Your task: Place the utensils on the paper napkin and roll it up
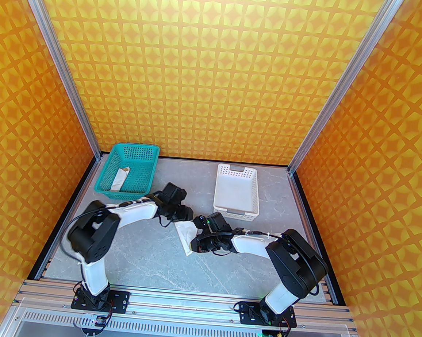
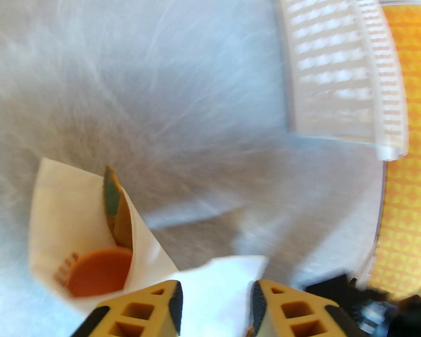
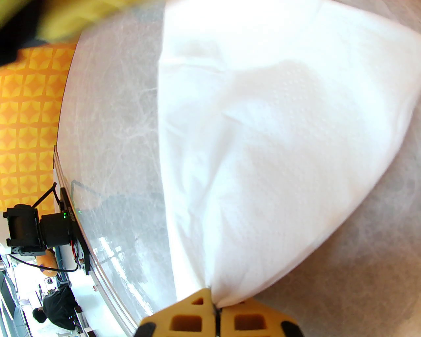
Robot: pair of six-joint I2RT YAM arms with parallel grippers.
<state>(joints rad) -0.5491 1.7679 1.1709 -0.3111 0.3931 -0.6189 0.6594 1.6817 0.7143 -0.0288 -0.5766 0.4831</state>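
Two grippers, both at the wrapped bundle mid-table. Right gripper: jaws pressed tight together, pinching a gathered corner of the paper napkin, white creased sheet fanning out wide from the pinch. Left gripper: jaws parted, dark ribbed pads well apart, a fold of napkin lying in the gap with no visible squeeze on it. Just left of that fold, the open mouth of the wrap, utensils tucked inside: round orange-brown bowl of the spoon at the mouth, knife rising behind it, dark and orange; fork hard to make out in the blur. Seen from above, a narrow white slanted bundle on the grey marbled table, between the two wrists. Farther back, white basket at right, teal basket at left with a white tan-tipped paper tube inside.
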